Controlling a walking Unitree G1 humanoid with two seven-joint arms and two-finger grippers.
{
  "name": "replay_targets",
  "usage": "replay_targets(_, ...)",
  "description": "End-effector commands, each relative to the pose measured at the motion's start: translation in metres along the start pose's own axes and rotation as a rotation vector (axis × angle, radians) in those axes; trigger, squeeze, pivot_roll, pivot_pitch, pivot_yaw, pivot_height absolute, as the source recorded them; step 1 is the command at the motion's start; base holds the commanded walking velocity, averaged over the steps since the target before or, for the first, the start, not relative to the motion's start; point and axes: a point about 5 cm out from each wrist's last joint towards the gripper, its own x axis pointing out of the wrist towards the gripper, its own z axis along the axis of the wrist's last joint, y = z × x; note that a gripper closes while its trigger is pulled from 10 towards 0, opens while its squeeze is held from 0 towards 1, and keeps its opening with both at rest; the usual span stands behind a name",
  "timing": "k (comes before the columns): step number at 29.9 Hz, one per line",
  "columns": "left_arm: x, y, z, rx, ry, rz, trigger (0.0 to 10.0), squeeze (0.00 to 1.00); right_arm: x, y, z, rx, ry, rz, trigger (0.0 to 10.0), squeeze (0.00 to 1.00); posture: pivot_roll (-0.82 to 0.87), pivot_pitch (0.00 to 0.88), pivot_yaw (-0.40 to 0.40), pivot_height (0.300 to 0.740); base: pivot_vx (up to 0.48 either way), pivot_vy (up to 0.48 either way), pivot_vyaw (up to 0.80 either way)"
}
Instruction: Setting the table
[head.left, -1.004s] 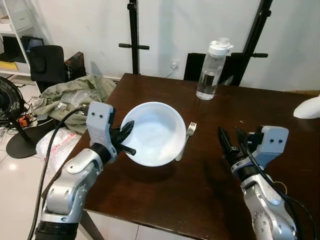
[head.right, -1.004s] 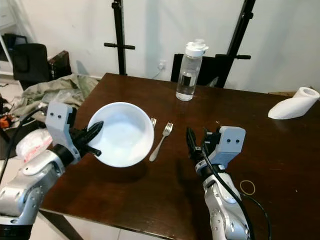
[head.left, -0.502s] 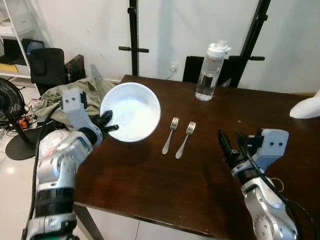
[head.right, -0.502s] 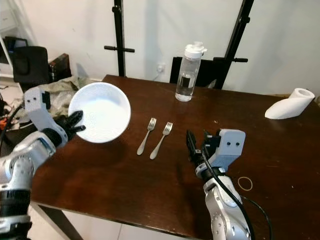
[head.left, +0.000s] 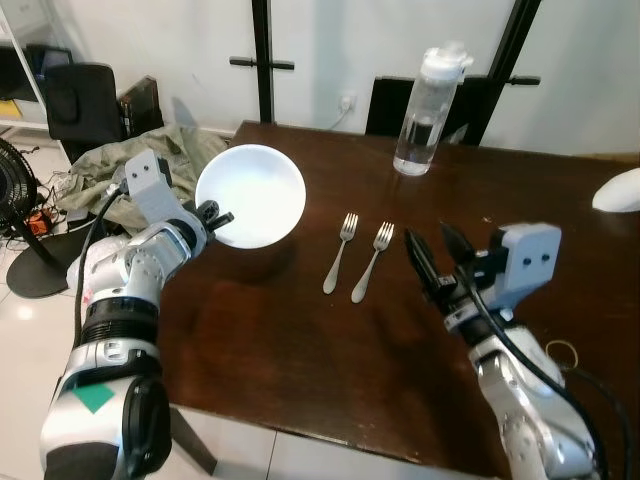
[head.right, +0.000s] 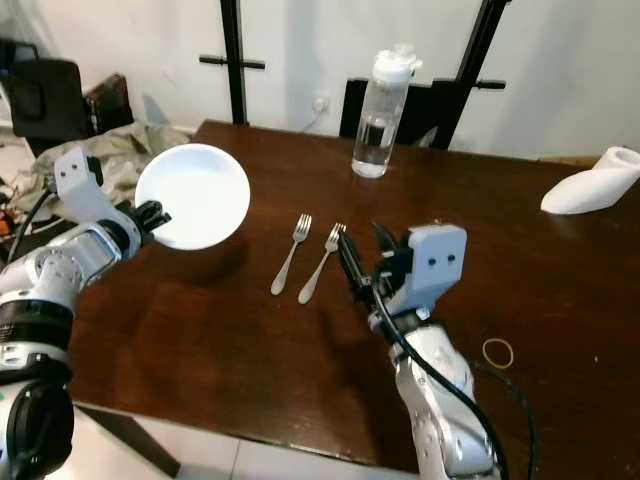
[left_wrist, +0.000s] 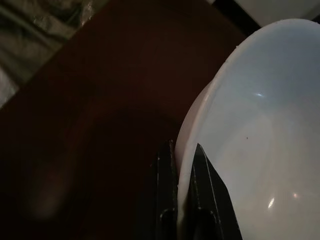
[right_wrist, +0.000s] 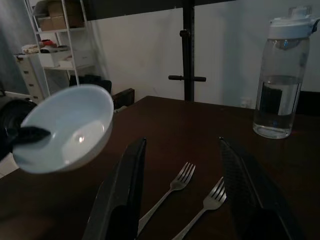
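Note:
A white bowl (head.left: 252, 195) hangs tilted over the left part of the dark wooden table (head.left: 330, 360). My left gripper (head.left: 213, 219) is shut on its near rim; the left wrist view shows both fingers (left_wrist: 167, 200) pinching the bowl (left_wrist: 250, 125). Two silver forks (head.left: 340, 253) (head.left: 373, 262) lie side by side in the middle of the table. To their right, just above the table, my right gripper (head.left: 432, 260) stands open with nothing between its fingers. The right wrist view looks out over the forks (right_wrist: 170, 190) and the bowl (right_wrist: 70, 127).
A clear water bottle (head.left: 422, 110) with a white cap stands at the table's far side. A white object (head.left: 618, 190) lies at the far right edge, a rubber band (head.right: 496, 350) near my right arm. Left of the table are a heap of cloth (head.left: 130, 165), a fan and a black chair.
My left gripper has carried the bowl from over the forks out to the left and lowered it. My right gripper has moved left toward the forks.

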Motion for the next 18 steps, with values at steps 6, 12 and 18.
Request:
replay_targets(6,0.008,-0.002,-0.003,-0.088,0.014,0.035,10.0,0.00,0.002,0.002,0.017,0.000,-0.035,-0.006,10.0,0.00,0.06,0.309,0.128,0.740,0.000,0.000,0.00)
replay_targets(12,0.013,-0.007,-0.007,-0.115,0.003,0.015,10.0,0.28,-0.005,0.001,0.022,0.004,-0.024,-0.025,10.0,0.00,0.04,0.328,0.130,0.740,0.000,0.000,0.00)
replay_targets(18,0.014,-0.009,-0.005,-0.129,-0.015,-0.010,10.0,1.00,-0.005,0.002,0.022,0.011,-0.018,-0.025,10.0,0.00,0.04,0.326,0.134,0.740,0.000,0.000,0.00)
